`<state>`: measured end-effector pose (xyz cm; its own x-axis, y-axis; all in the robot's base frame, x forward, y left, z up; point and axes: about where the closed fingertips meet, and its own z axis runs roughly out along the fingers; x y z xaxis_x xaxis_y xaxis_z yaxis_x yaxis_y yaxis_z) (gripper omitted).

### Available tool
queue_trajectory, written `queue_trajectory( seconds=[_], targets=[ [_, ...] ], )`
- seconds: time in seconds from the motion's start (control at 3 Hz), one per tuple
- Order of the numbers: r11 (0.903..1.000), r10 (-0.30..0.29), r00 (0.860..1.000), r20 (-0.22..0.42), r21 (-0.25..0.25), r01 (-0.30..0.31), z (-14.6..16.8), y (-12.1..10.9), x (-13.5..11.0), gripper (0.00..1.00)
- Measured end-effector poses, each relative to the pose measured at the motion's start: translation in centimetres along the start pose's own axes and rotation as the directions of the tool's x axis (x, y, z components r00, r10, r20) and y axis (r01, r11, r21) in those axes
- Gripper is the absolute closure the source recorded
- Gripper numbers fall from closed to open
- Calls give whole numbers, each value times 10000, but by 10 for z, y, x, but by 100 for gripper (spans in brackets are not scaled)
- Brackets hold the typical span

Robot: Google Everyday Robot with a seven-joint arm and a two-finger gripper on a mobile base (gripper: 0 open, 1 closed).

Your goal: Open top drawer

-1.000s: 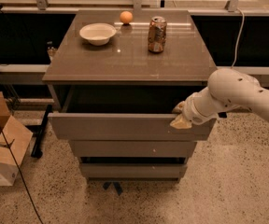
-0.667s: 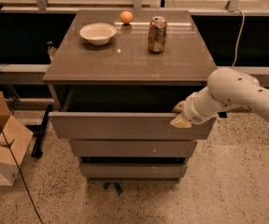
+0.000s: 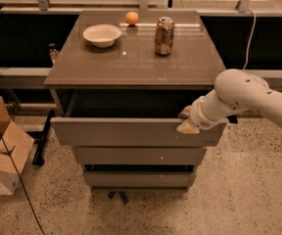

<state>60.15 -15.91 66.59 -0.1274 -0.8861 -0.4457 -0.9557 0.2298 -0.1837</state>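
The top drawer [image 3: 121, 132] is the widest grey-brown front of the cabinet. It stands pulled out towards me, with a dark open gap behind its front panel. My gripper [image 3: 186, 121] is at the right end of that panel's top edge. One tan finger sits inside the drawer and the other lies against the outside face, opening around the edge. The white arm [image 3: 244, 94] reaches in from the right.
On the cabinet's tabletop [image 3: 131, 65] stand a white bowl [image 3: 102, 35], an orange [image 3: 131, 17] and a drink can [image 3: 164, 35]. Two narrower drawer fronts [image 3: 136, 155] sit shut below. Cardboard boxes [image 3: 4, 155] lie on the floor at the left.
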Motion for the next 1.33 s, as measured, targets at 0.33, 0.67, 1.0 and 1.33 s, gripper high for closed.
queue_trajectory(
  seconds=[0.33,0.67,1.0,1.33],
  targets=[
    [10000,0,10000,0,0,0,0,0,0,12],
    [9979,-246,9993,-276,-599,229,5,11,2,0],
    [9859,-516,9930,-1063,-1636,337,12,28,10,18],
    [9746,-646,9856,-1563,-2220,286,10,42,18,42]
  ],
)
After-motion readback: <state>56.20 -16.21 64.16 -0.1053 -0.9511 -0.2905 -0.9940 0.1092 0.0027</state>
